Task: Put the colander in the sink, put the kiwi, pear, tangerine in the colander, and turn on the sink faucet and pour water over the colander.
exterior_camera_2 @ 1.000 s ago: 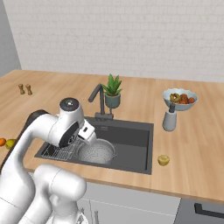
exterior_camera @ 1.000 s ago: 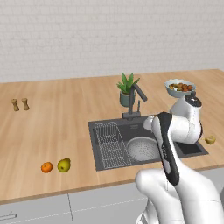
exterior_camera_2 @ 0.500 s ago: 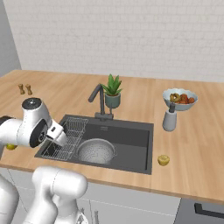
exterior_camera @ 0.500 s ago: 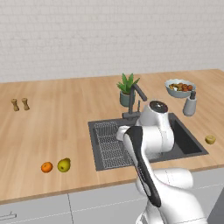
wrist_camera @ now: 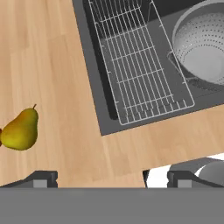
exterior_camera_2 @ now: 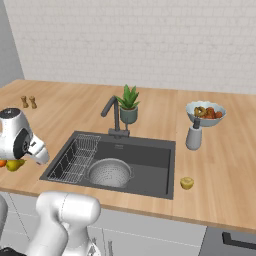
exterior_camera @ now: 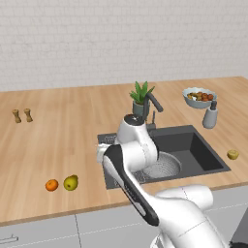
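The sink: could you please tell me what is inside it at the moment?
Inside the sink sit the colander, with no fruit in it, and a wire rack beside it. The floor under the colander is covered.

Below my tool lies bench; the pear to its left, the sink ahead, the colander inside.

the arm has swung from over the right part of the sink across to its left edge. the gripper, jaws wide apart as before, now hangs over the wooden counter, with the pear just to its left and the wire rack ahead.
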You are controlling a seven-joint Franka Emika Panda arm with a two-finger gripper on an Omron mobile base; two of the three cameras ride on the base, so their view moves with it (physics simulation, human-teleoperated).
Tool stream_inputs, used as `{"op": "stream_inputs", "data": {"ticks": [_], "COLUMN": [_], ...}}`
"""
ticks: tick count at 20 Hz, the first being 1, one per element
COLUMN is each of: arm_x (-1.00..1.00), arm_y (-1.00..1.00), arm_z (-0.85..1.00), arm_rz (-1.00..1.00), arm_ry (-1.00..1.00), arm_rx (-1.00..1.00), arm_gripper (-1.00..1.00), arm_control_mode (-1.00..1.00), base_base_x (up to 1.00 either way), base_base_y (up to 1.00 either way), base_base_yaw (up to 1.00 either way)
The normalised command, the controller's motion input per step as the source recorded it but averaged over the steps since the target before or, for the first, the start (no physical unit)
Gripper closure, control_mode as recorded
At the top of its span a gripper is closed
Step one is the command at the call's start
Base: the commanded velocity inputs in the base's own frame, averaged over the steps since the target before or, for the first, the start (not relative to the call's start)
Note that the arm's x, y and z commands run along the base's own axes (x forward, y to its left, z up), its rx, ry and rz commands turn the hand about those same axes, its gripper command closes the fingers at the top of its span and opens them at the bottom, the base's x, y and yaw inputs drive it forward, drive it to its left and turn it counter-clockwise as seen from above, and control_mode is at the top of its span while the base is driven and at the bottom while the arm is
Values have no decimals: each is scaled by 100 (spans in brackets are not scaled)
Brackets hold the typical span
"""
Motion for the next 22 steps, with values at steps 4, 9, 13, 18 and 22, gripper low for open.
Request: {"op": "stream_inputs", "data": {"ticks": [4, 9, 13, 18, 22], "arm_x": [26, 29, 28, 30, 31], "arm_y": [99, 92, 76, 52, 35], "arm_z": [-6, -21, -29, -51, -48], "arm_rz": [0, 0, 0, 0, 0], "arm_ry": [15, 16, 15, 11, 5], "arm_rx": [0, 0, 0, -3, -7], "arm_gripper": [-100, -100, -100, -100, -100], "arm_control_mode": [-100, -100, -100, -100, -100], "base_base_x": [0, 0, 0, 0, 0], "base_base_y": [0, 0, 0, 0, 0], "base_base_yaw": [0, 0, 0, 0, 0]}}
